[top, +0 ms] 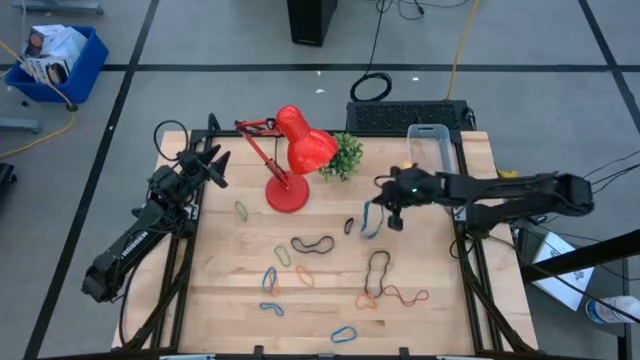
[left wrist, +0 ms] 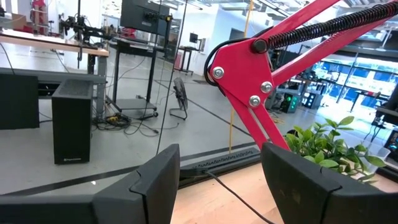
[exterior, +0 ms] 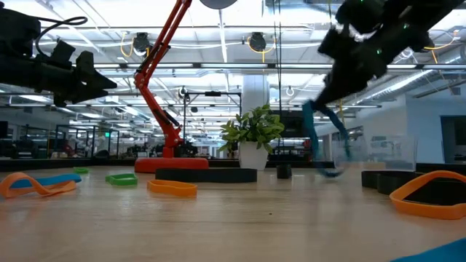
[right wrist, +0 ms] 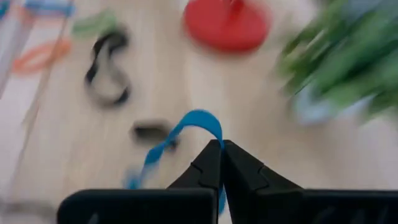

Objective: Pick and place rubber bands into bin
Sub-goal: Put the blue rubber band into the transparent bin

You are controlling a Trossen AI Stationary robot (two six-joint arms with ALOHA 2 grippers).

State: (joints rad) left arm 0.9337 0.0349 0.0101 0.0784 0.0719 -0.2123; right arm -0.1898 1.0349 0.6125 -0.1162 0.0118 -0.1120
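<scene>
Here right gripper (top: 394,212) clamps blue band (top: 371,220), plant (top: 343,155) behind, left gripper (top: 213,166) apart.

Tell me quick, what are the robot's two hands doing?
Left gripper: open, holding nothing, raised near the red lamp.
Right gripper: closed on a blue rubber band, lifted above the table.

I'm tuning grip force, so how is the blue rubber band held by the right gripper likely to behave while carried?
Probably floppy: the blue rubber band droops in a loose loop below the right gripper, whose fingers are pinched shut on it. It looks thin and probably light. Pinched at only one spot, it may swing or slip on the way to the bin.
</scene>
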